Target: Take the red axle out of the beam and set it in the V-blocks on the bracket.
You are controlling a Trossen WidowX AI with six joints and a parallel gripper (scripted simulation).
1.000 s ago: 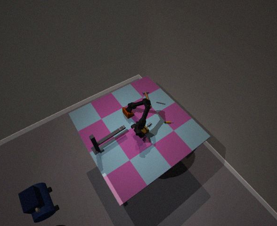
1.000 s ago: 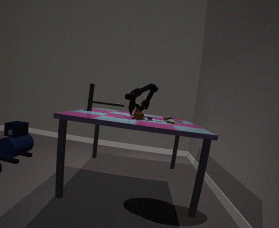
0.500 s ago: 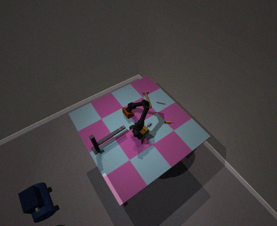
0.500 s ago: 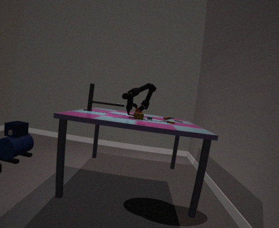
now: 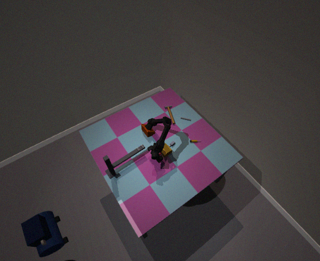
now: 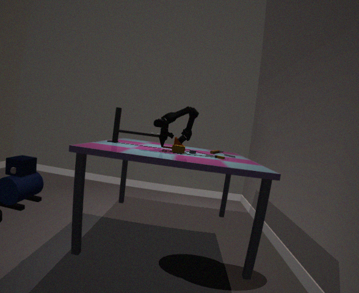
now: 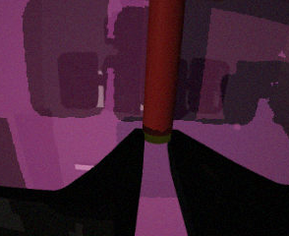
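Nearest, beam: we see the yellow beam resting on the tabletop, inward from the near edge; it appears in place.
Red axle: it runs from the beam's side toward the gripper. A good length shows, its yellow-green end at the fingertips. We cannot tell whether its far end is clear of the beam.
Gripper: its fingers are nearly closed, pinching the axle's end, low over the tabletop.
Bracket: the dark bracket stands by the left edge, its bar reaching toward the middle.
V-blocks: small grey shapes, which we take for the V-blocks, top the bar's free end, with no axle in them.
Farther, hammer: it lies toward the far right corner.
Progress: we judge the pull well along. Full clearance, lifting, setting down, letting go and backing away remain.
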